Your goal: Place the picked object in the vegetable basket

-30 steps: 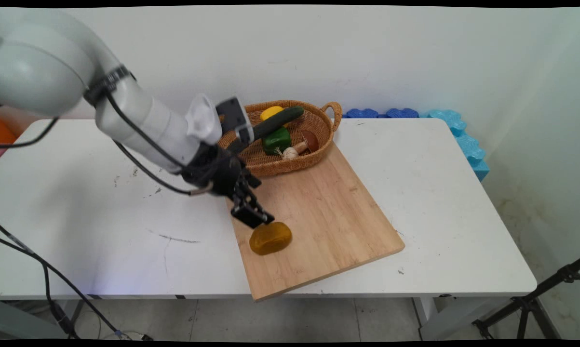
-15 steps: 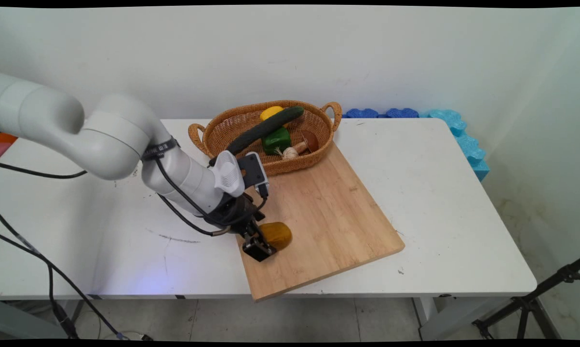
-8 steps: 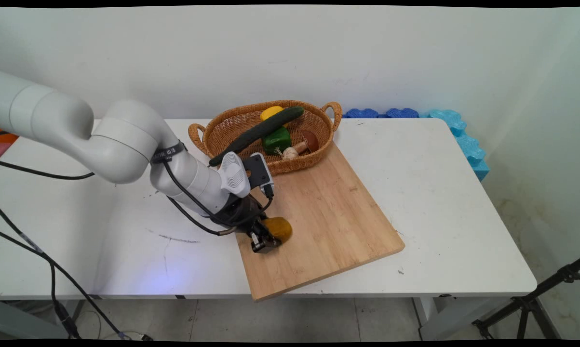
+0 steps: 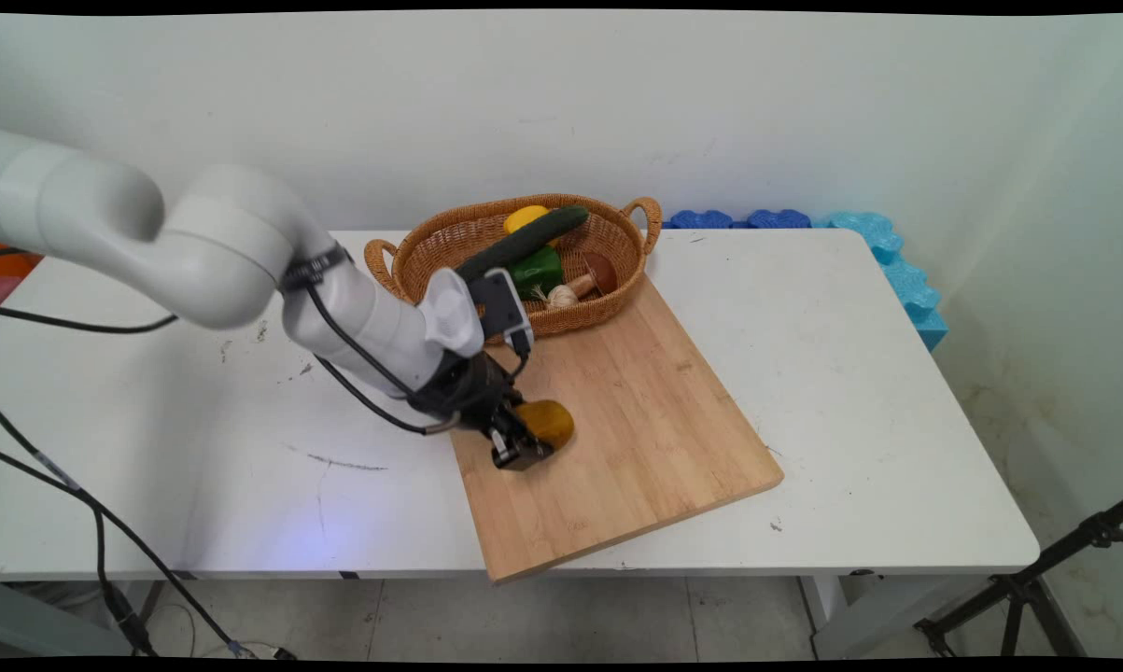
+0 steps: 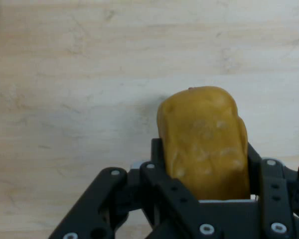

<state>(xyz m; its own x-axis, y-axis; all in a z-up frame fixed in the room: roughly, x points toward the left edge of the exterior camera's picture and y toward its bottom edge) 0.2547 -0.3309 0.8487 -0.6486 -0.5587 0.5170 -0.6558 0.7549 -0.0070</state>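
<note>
The gripper is clamped on a yellow-brown potato, fingers pressed to both its sides, over the cutting board near its left edge. A basket of vegetables touches the board's far corner.

A white tabletop is standing against a plain pale wall. Blue foam pieces are lining its far right edge, and a black tripod is resting on the tiled floor.

You see the gripper clamped on the yellow-brown lump above the cutting board.
</note>
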